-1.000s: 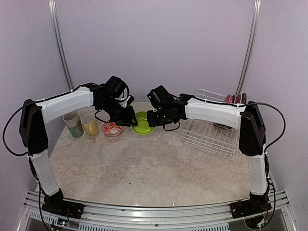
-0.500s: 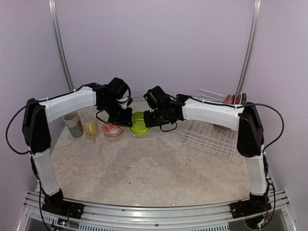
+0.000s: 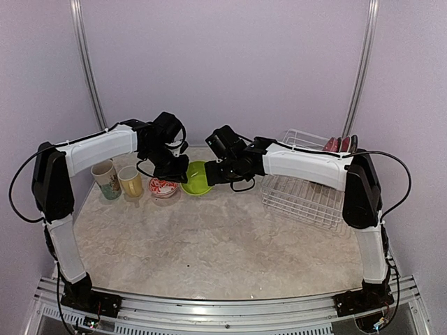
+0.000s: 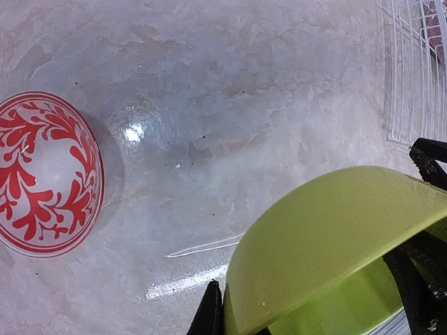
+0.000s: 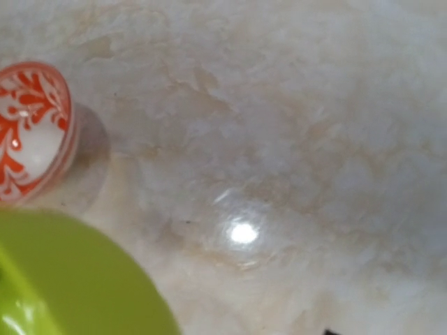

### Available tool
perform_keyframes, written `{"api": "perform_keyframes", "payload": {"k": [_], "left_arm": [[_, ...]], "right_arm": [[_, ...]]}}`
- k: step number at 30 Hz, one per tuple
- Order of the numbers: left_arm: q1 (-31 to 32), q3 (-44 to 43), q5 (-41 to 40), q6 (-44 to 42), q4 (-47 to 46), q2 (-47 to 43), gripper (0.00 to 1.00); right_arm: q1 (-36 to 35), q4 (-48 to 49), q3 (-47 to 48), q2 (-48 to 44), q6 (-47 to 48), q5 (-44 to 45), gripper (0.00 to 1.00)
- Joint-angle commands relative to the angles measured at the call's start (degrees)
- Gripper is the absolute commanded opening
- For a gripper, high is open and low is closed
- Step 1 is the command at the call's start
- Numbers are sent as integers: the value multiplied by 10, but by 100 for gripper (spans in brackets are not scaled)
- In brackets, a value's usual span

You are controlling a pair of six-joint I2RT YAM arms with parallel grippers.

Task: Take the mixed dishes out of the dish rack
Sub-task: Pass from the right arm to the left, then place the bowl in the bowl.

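Note:
The lime-green bowl [image 3: 198, 179] hangs tilted just above the table between my two grippers. My left gripper [image 3: 183, 173] is shut on its left rim: in the left wrist view one dark finger [image 4: 209, 315] presses the outside of the bowl [image 4: 328, 237], and the other finger is hidden inside. My right gripper [image 3: 214, 172] stands open at the bowl's right side, with the bowl [image 5: 70, 279] off to the lower left of its view. The white dish rack [image 3: 307, 190] sits at the right with red plates [image 3: 340, 144] upright at its back.
A small white-and-red bowl [image 3: 163, 187] [image 4: 42, 174] [image 5: 28, 132] lies on the table just left of the green bowl. A yellow cup [image 3: 130, 181] and a cream patterned mug [image 3: 106, 179] stand further left, below the left arm.
My left gripper has shut on the green bowl's rim and my right gripper has opened off it. Both grippers and the bowl have drifted slightly left.

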State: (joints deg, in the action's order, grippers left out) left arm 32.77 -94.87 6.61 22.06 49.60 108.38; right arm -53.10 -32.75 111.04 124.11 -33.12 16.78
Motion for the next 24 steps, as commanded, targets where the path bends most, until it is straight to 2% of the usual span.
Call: {"api": "perform_keyframes", "payload": {"k": [1, 5, 14, 24], "left_arm": [[-33, -15, 21, 2, 4, -2, 0], [-67, -24, 22, 13, 14, 4, 0], [-151, -55, -21, 29, 32, 36, 0], [-179, -116, -61, 11, 81, 108, 0]], "right_arm": [[1, -12, -25, -48, 6, 44, 65], [5, -14, -66, -103, 9, 82, 71], [19, 1, -179, -209, 3, 130, 73], [21, -9, -232, -272, -1, 156, 75]]}}
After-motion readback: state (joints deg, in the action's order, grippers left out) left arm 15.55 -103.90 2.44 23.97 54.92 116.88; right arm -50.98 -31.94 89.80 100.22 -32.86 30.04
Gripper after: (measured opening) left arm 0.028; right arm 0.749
